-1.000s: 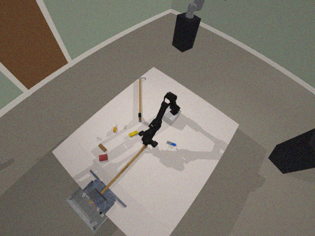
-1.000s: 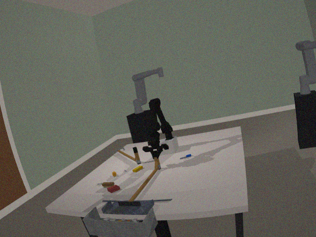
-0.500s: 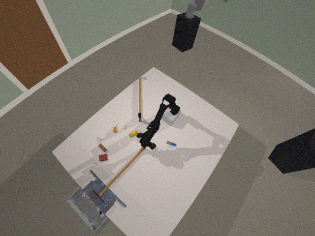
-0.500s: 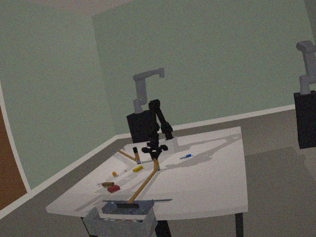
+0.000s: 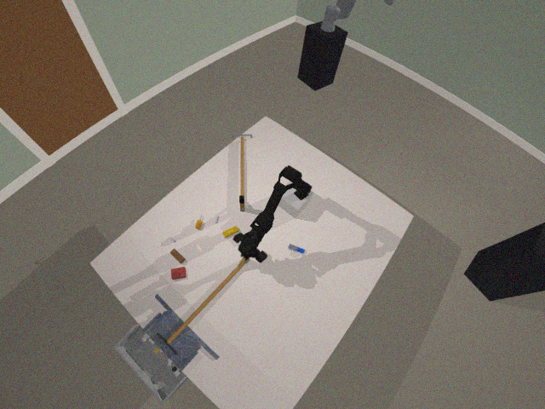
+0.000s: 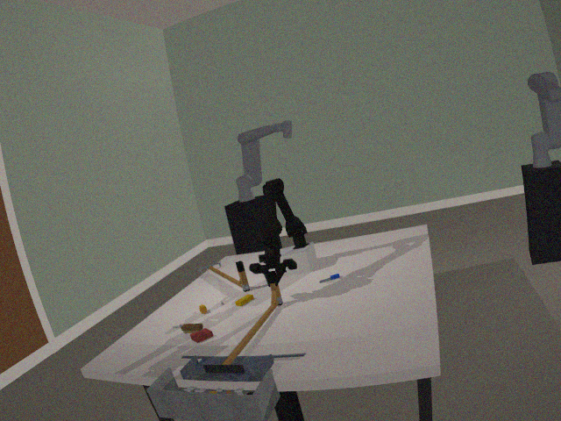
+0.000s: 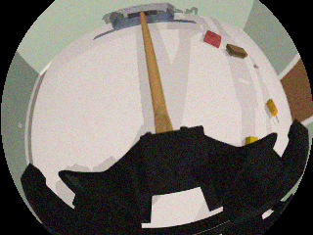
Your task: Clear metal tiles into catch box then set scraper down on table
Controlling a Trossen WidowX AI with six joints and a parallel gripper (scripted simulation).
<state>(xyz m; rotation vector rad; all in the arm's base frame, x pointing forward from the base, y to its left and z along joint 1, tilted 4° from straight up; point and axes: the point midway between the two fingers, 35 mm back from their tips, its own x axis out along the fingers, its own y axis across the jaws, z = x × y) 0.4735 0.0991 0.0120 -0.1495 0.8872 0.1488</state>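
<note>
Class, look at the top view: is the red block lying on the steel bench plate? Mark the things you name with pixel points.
No, the red block [image 5: 178, 273] [image 6: 202, 335] [image 7: 212, 38] lies on the white table [image 5: 281, 317] [image 6: 362, 317] [image 7: 88, 88].

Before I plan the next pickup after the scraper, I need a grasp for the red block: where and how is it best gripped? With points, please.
The red block [image 5: 178, 273] [image 6: 202, 335] [image 7: 212, 39] lies flat, a low, slightly oblong box. I'd come from straight above, jaws across its shorter width at mid-length; the brown piece [image 5: 177, 256] [image 6: 191, 327] [image 7: 236, 50] sits close by, so I'd keep clear of that end.
</note>
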